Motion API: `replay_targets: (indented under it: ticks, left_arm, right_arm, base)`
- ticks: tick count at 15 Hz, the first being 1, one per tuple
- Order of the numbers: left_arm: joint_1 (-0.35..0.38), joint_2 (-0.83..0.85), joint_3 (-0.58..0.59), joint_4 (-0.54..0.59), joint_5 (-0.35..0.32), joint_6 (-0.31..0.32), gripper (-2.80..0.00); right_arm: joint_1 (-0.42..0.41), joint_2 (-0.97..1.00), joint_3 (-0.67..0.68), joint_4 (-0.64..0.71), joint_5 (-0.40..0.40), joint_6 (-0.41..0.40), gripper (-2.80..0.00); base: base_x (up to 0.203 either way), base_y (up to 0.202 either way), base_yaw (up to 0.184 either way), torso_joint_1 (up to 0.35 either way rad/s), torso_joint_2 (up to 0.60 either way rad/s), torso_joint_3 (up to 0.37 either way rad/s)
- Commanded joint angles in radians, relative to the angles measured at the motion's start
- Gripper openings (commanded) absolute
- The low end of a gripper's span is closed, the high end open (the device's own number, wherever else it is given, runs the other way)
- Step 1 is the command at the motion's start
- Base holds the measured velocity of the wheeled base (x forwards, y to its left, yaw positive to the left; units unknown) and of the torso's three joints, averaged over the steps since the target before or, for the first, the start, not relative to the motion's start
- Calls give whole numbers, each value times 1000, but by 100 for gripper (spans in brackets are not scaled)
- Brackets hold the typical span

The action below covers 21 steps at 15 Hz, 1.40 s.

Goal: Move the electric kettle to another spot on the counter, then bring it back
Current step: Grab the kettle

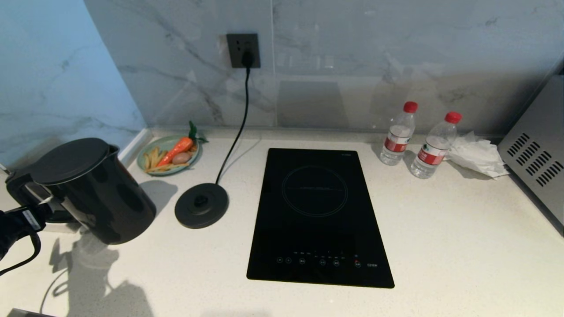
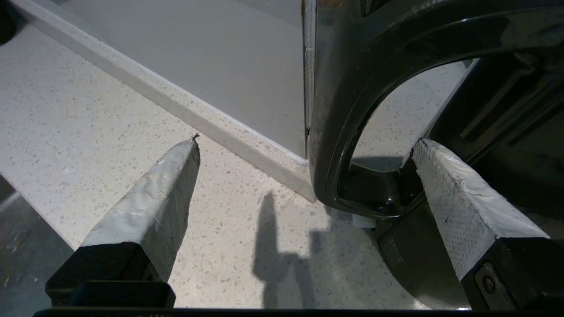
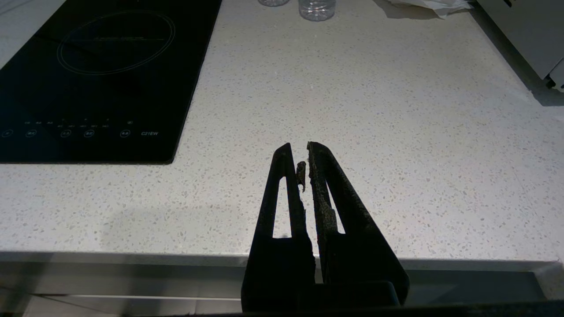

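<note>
The electric kettle (image 1: 90,189), glossy black with a flat lid, stands on the counter (image 1: 440,229) at the far left, off its round base disc (image 1: 201,205). My left arm (image 1: 17,222) comes in from the left edge behind the kettle's handle. In the left wrist view my left gripper (image 2: 307,141) is open wide, with the upright bar of the loop handle (image 2: 328,145) between its taped fingers (image 2: 154,198); neither pad presses on it. My right gripper (image 3: 299,145) hangs shut and empty over the counter's front edge (image 3: 132,259).
The black glass cooktop (image 1: 317,215) lies mid-counter, and the base's cord runs up to a wall socket (image 1: 243,50). A plate of toy food (image 1: 169,155) sits at the back left. Two water bottles (image 1: 398,134), a crumpled tissue (image 1: 478,154) and a grey appliance (image 1: 537,163) stand at the right.
</note>
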<state>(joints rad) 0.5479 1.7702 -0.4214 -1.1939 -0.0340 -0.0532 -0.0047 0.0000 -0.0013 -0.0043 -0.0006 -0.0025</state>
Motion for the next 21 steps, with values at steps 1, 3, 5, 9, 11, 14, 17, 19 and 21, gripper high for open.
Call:
replay_targets:
  ticks: [1,3,5,9,11,14,17,19,21]
  left_arm:
    - [1,2,4,-7,-1,0,0]
    - [1,6,-2,-7,0,-4,0]
    - [1,5,-11,-9,2,-21,0]
    - [20,15,-24,-55,9,-63,0]
    - [32,42,-31,-94,11,-63,0]
    - [32,82,-33,-145,13,-63,0]
    - [27,118,-39,-189,14,-62,0]
    - [29,129,-53,-196,16,-62,0]
    - [28,129,-73,-196,47,-63,0]
  right_arm:
    - [0,0,0,0,1,-1,-280]
    - [0,0,0,0,-1,-1,-280]
    - [0,0,0,0,1,-1,-280]
    - [0,0,0,0,1,-1,-280]
    - [0,0,0,0,1,-1,-280]
    - [0,0,0,0,-1,-1,-280]
    - [0,0,0,0,-1,-1,-280]
    - [0,0,0,0,1,-1,-280]
    - [0,0,0,0,1,-1,-280]
  base:
    - [0,0,0,0,0,0]
    - [0,0,0,0,0,0]
    - [0,0,0,0,0,0]
    - [0,0,0,0,0,0]
    - [0,0,0,0,0,0]
    - [0,0,0,0,0,0]
    - [0,0,0,0,0,0]
    - [0,0,0,0,0,0]
    - [0,0,0,0,0,0]
